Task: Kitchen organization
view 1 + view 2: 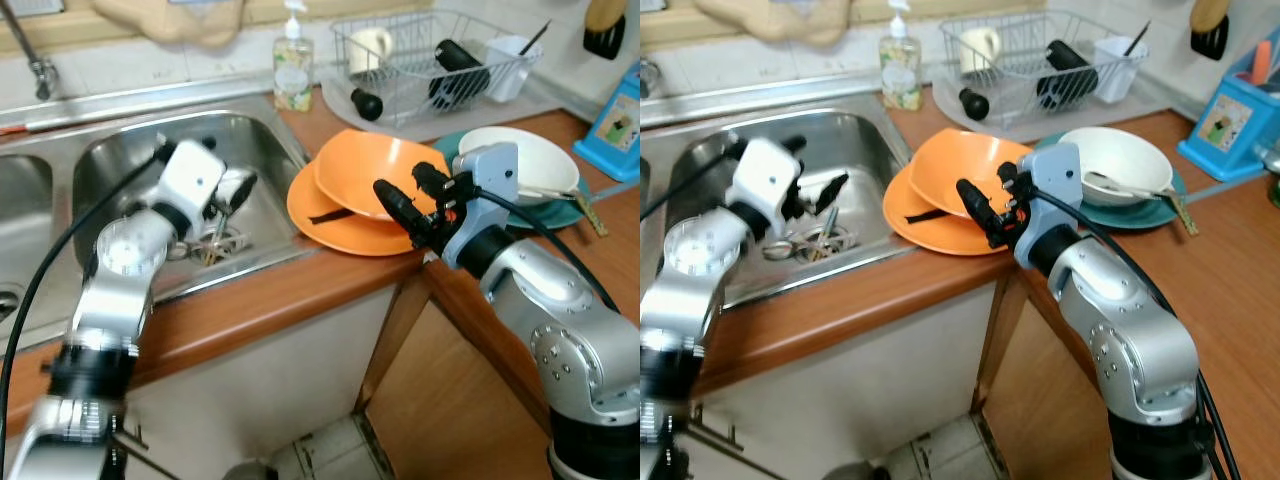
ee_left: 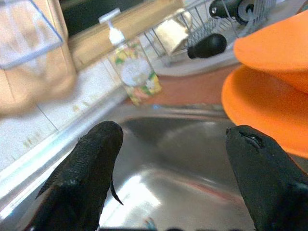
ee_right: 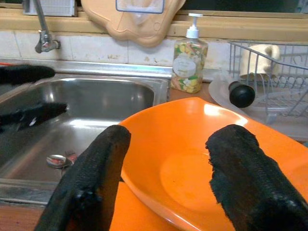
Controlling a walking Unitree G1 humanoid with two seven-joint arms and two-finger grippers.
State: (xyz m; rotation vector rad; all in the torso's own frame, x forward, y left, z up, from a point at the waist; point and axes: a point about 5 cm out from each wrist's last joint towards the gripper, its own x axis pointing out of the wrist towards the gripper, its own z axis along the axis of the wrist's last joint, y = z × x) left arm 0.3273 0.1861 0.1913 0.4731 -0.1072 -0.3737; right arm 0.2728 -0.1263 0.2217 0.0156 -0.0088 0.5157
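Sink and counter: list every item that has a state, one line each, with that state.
Left gripper: open, over the steel sink.
Right gripper: open, at the orange bowl.
Round orange bowl: tilted, resting on the orange plate.
Flat orange plate: overhanging the sink rim.
White bowl: upright on the teal plate, utensil inside.
Wire dish rack: loaded.

Cutlery point(image 1: 205, 245) partly hidden behind left arm, tap point(image 1: 30, 55) cut off
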